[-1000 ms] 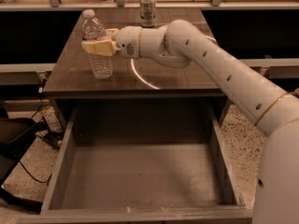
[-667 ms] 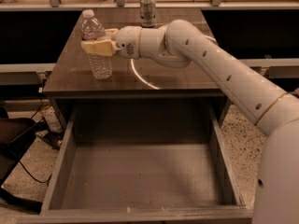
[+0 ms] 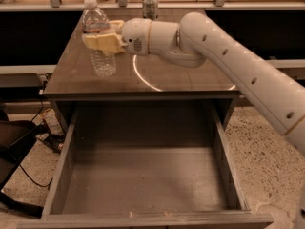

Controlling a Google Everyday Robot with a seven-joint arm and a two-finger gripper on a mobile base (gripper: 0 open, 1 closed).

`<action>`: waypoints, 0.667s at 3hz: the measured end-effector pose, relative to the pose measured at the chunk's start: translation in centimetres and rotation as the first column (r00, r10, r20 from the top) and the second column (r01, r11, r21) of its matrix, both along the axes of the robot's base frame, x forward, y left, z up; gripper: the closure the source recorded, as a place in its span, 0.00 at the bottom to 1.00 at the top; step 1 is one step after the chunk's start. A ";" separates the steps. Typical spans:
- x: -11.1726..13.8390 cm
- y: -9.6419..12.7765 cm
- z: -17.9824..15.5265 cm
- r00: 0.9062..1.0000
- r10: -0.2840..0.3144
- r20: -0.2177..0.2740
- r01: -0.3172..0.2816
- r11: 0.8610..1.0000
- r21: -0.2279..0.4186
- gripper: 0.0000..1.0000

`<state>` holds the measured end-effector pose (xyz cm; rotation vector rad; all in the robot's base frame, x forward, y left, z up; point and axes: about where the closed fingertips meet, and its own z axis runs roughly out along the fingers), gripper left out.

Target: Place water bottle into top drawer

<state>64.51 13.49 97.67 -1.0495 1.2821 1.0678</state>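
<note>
The white arm (image 3: 238, 66) reaches in from the right of the water bottle (image 3: 103, 63), its wrist level. The gripper (image 3: 99, 36) sits at the bottle's upper body, with its yellowish fingers (image 3: 102, 43) clasping front and back.

- water bottle (image 3: 101, 63): clear ribbed plastic, glossy; white plastic cap.
- gripper (image 3: 99, 32), clasping the bottle's upper half above the desk top (image 3: 190, 75): matt pale-yellow fingers (image 3: 102, 43).
- arm (image 3: 228, 66): smooth white shell, faint sheen.
- desk top: smooth, semi-gloss, reflecting light.
- top drawer (image 3: 143, 180): matt grey.
- can (image 3: 150, 6): silvery metal.
</note>
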 end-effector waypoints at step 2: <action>-7.1 -2.1 -0.1 1.000 -0.016 0.023 0.017 0.999 -0.034 1.00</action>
